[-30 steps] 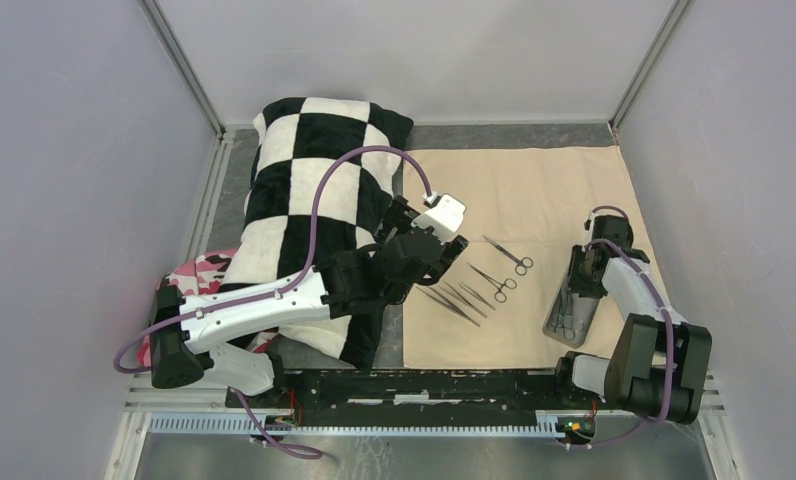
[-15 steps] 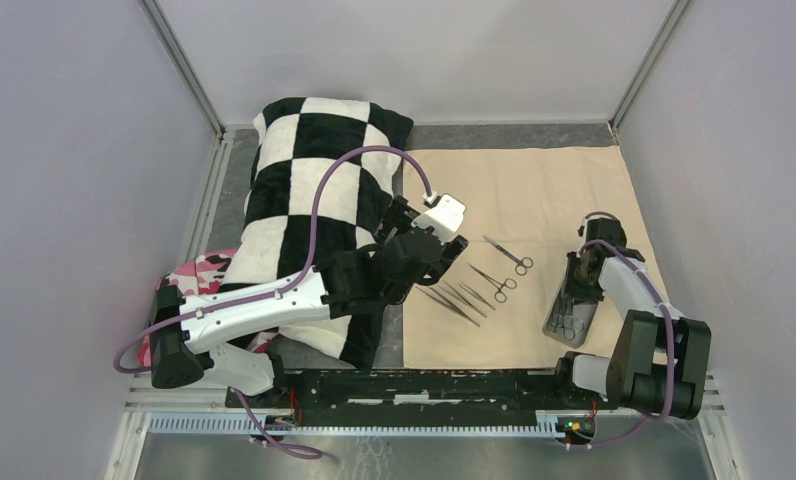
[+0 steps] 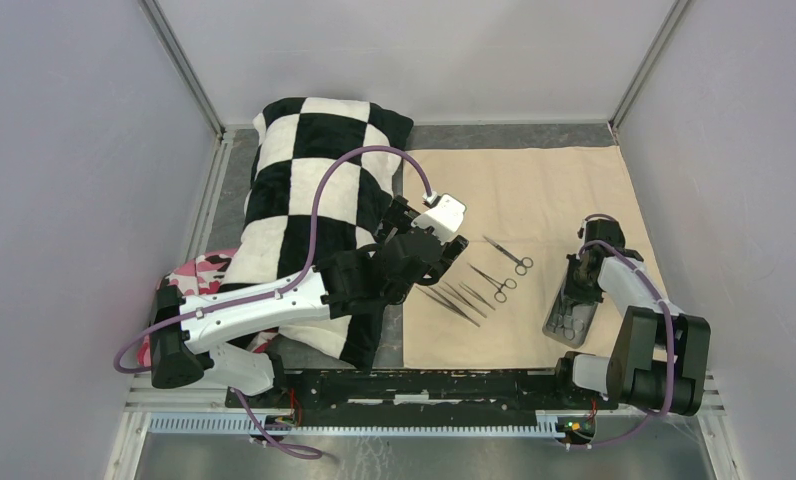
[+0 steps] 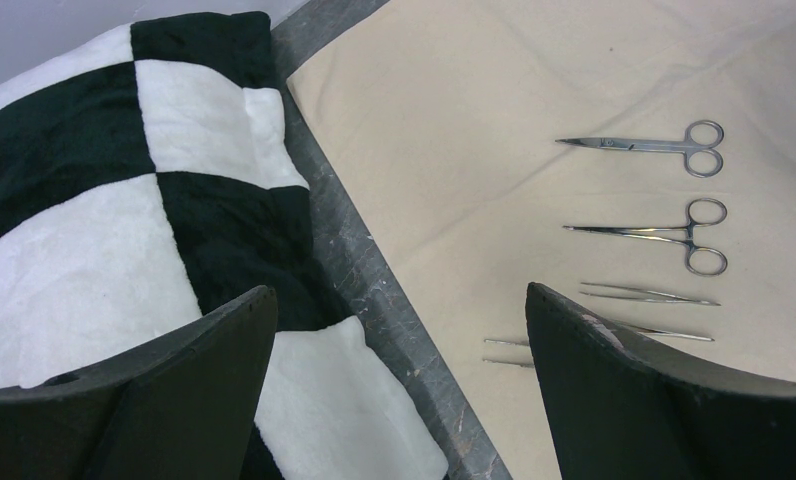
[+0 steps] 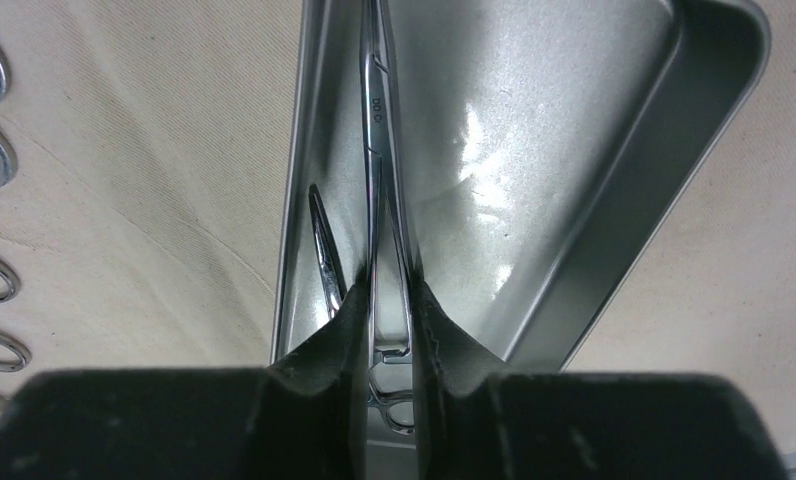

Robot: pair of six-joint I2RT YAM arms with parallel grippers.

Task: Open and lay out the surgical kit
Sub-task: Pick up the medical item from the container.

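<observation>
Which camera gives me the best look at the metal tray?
The right wrist view: the tray fills the frame, with the right gripper closed on forceps inside it. Top external shows it small, partly under that gripper. The left wrist view misses it.

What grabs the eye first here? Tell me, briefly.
The big black-and-white checkered pillow at the back left stands out most, with the left arm stretched across it. Right of it, a beige cloth carries a neat row of steel tools. Near the cloth's right edge, the right gripper is closed on forceps inside a shiny metal tray.
</observation>
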